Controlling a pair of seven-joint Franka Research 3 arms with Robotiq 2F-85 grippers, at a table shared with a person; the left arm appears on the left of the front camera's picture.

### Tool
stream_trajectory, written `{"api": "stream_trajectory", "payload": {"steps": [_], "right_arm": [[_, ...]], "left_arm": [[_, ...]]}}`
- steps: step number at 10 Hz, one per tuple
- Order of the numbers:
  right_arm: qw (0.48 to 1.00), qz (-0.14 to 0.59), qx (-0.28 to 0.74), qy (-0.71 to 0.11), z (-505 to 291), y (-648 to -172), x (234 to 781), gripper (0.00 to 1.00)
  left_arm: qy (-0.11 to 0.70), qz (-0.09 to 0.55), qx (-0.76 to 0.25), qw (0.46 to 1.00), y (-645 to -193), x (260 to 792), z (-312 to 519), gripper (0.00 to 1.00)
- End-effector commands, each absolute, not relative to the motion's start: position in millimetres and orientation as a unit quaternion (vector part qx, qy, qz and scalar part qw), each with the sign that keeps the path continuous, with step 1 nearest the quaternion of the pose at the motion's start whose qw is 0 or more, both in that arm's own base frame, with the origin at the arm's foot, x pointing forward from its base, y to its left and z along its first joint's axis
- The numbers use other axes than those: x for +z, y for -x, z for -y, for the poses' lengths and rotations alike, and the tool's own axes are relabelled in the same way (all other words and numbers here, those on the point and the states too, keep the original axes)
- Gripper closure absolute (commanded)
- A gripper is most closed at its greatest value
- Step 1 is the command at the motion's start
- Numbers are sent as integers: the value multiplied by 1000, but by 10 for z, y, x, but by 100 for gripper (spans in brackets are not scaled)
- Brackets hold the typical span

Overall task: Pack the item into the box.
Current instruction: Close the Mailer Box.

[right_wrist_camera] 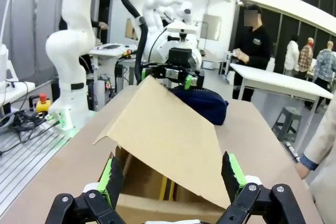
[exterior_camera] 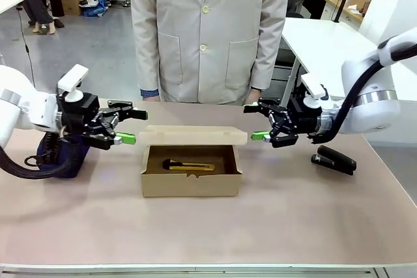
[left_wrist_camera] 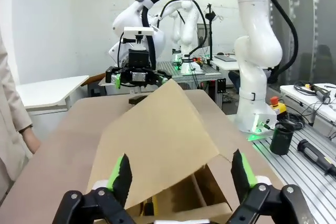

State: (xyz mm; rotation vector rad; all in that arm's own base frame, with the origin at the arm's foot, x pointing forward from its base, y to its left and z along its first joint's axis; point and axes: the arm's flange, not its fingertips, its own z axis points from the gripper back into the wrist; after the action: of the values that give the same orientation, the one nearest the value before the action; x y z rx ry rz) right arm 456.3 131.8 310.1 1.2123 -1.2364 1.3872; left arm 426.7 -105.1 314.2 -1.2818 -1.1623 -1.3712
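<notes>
Left fingers (exterior_camera: pixel 126 138) spread | right fingers (exterior_camera: pixel 259 136) spread | knife (exterior_camera: pixel 189 166) inside box (exterior_camera: pixel 192 185)

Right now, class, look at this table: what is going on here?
The yellow knife lies inside the cardboard box, whose flap stands half raised over it. The left gripper and the right gripper, both open, sit at opposite ends of the flap, perhaps about to close it. A person stands at the far side, hands down. A stapler and a navy pouch lie aside.

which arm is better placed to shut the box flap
left, barely: the open left hand sits nearest the raised flap of the brown cardboard box; the open right hand mirrors it
</notes>
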Motion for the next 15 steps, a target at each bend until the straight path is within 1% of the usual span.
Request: {"api": "stream_trajectory", "payload": {"steps": [1,2,3,4,5,7,8,9,11,14,15], "right_arm": [[429,530,548,-484,-1031,-4400,2965,0],[445,546,497,-507,-1002,-4430,3022,0],[467,545,467,-517,-1064,-4459,3031,0],[475,540,434,-542,-1224,-4475,3039,0],[482,539,432,-539,-1380,-4449,3057,0],[487,536,441,-531,-1597,-4348,3094,0],[493,523,455,-526,-1702,-4299,3089,0],[501,515,473,-510,-1795,-4280,3070,0],[504,500,516,-479,-1932,-4276,3007,0],[521,467,562,-441,-2019,-4203,2929,0],[531,438,579,-438,-2023,-4194,2882,0]], "left_arm": [[523,459,-571,436,-4175,3226,734,0],[506,510,-532,449,-4178,3316,611,0],[507,532,-513,443,-4187,3364,621,0],[514,559,-483,436,-4244,3416,739,0],[509,574,-471,436,-4306,3432,882,0],[514,559,-478,441,-4415,3376,1160,0],[517,549,-484,444,-4455,3330,1267,0],[507,538,-496,456,-4475,3285,1338,0],[491,484,-547,475,-4440,3175,1435,0],[444,454,-585,504,-4390,3007,1504,0],[444,446,-593,502,-4359,2973,1527,0]]}}
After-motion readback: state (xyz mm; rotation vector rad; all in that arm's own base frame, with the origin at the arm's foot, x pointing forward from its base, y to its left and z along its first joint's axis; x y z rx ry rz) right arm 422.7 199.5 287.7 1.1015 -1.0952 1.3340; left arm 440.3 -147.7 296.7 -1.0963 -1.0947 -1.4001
